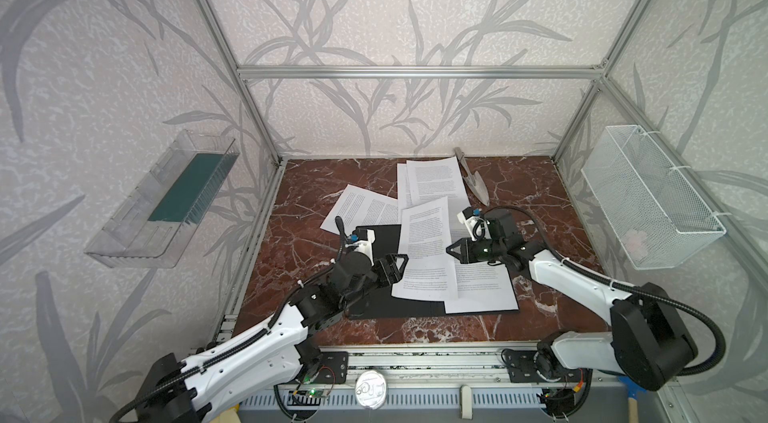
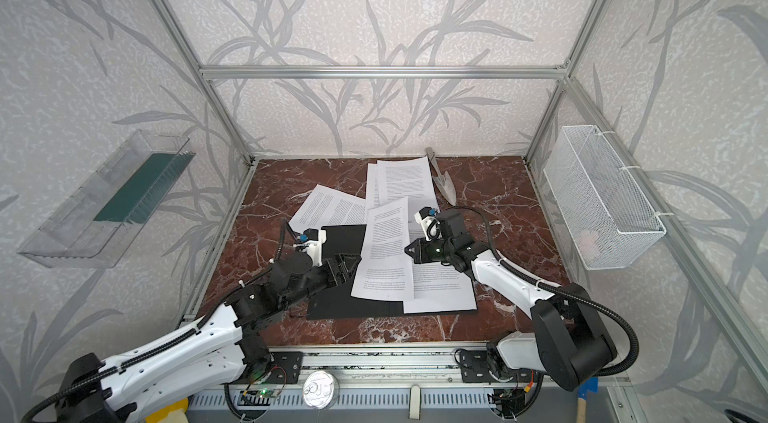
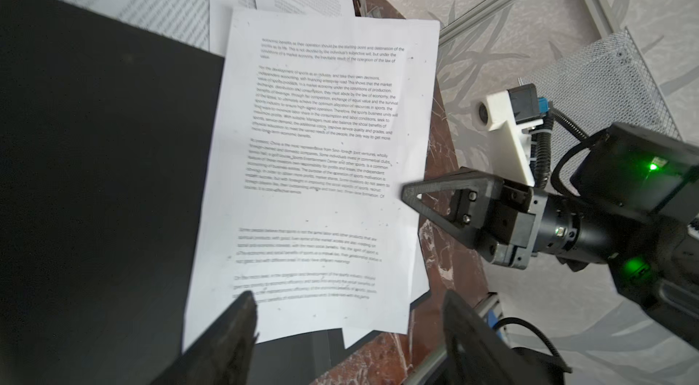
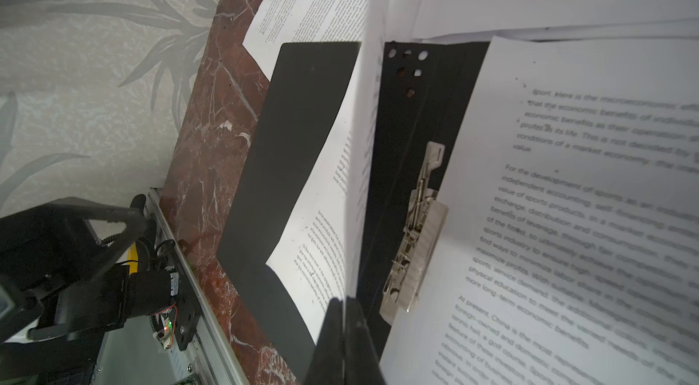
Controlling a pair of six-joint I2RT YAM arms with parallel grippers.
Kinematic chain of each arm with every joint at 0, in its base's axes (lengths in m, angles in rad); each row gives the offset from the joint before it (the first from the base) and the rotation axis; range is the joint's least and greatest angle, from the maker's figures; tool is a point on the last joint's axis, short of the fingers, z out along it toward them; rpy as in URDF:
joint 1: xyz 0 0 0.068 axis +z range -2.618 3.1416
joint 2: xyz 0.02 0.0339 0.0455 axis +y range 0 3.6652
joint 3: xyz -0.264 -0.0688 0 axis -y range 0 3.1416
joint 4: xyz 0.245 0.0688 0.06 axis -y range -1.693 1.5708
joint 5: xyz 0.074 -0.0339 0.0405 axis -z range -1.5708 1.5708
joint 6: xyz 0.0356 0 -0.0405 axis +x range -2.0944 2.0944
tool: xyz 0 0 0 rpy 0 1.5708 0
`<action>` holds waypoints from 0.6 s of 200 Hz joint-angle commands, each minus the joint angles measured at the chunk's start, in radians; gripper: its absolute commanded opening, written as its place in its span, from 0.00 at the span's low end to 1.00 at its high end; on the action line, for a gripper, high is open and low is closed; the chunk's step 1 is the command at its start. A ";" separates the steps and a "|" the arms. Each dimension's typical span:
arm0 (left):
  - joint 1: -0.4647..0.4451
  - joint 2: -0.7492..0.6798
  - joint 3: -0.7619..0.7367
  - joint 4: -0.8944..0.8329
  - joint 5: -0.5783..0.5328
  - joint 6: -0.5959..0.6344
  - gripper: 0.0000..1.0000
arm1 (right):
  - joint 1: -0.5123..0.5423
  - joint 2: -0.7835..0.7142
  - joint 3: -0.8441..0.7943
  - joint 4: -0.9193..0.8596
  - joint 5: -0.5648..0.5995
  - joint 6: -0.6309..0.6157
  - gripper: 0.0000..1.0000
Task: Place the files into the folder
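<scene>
The black folder (image 1: 380, 234) (image 2: 343, 236) lies open on the marble table, its metal clip (image 4: 416, 243) showing along the spine. Several files lie about. One printed sheet (image 1: 426, 242) (image 2: 388, 250) (image 3: 321, 175) slants across the folder, lifted along one side. My right gripper (image 1: 451, 250) (image 2: 409, 252) (image 4: 344, 303) is shut on that sheet's right edge. My left gripper (image 1: 397, 269) (image 2: 347, 267) (image 3: 348, 300) stands open at the sheet's lower left corner, holding nothing. Another sheet (image 1: 482, 288) (image 4: 567, 213) rests on the folder's right half. More sheets (image 1: 434, 179) (image 1: 361, 209) lie behind the folder.
A metal trowel (image 1: 473, 184) lies at the back, beside the far sheets. A white mesh basket (image 1: 652, 196) hangs on the right wall. A clear tray with a dark green pad (image 1: 183, 188) hangs on the left wall. Aluminium frame posts ring the table.
</scene>
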 commanded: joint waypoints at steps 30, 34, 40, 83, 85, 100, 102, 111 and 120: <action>-0.002 -0.142 -0.009 -0.189 -0.085 0.277 0.99 | -0.046 -0.076 0.118 -0.376 0.125 -0.198 0.00; -0.001 -0.148 -0.012 -0.185 -0.083 0.295 0.99 | -0.049 -0.079 0.129 -0.397 0.143 -0.214 0.00; -0.002 -0.154 -0.020 -0.176 -0.082 0.318 0.99 | -0.055 -0.081 0.142 -0.424 0.169 -0.228 0.00; -0.001 -0.230 -0.111 -0.061 -0.042 0.404 0.99 | -0.106 -0.084 0.193 -0.524 0.301 -0.295 0.00; -0.002 -0.233 -0.114 -0.057 -0.036 0.405 0.99 | -0.108 -0.081 0.196 -0.529 0.310 -0.297 0.00; -0.001 -0.275 -0.137 -0.052 -0.025 0.406 0.99 | -0.109 -0.050 0.229 -0.581 0.395 -0.316 0.00; -0.002 -0.279 -0.139 -0.052 -0.025 0.406 0.99 | -0.110 -0.045 0.234 -0.587 0.406 -0.319 0.00; -0.001 -0.304 -0.145 -0.064 -0.032 0.408 1.00 | -0.108 -0.017 0.257 -0.619 0.465 -0.328 0.00; -0.002 -0.325 -0.149 -0.078 -0.046 0.408 0.99 | -0.108 0.014 0.287 -0.656 0.507 -0.333 0.00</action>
